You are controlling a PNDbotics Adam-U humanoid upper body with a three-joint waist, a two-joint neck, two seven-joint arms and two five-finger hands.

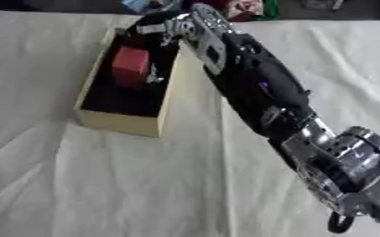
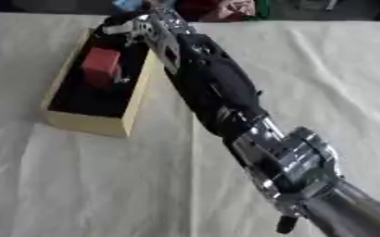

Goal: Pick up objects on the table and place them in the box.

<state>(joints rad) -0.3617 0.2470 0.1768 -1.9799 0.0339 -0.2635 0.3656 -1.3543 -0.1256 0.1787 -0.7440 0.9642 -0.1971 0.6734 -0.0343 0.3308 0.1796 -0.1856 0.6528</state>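
Note:
A tan box (image 1: pixel 120 122) with a dark inside stands at the upper left of the cloth-covered table. A red block (image 1: pixel 131 66) is inside it, in the far half. My right arm stretches from the lower right corner up to the box. My right hand (image 1: pixel 162 34) hangs over the box's far end, just right of and above the red block. The black hand merges with the dark inside of the box, so whether it holds the block cannot be made out. My left hand shows in neither view.
A creased white cloth (image 1: pixel 79 185) covers the whole table. Some colourful things (image 1: pixel 246 7) lie along the far edge, behind the box. My right forearm (image 2: pixel 225 97) crosses the table's middle diagonally.

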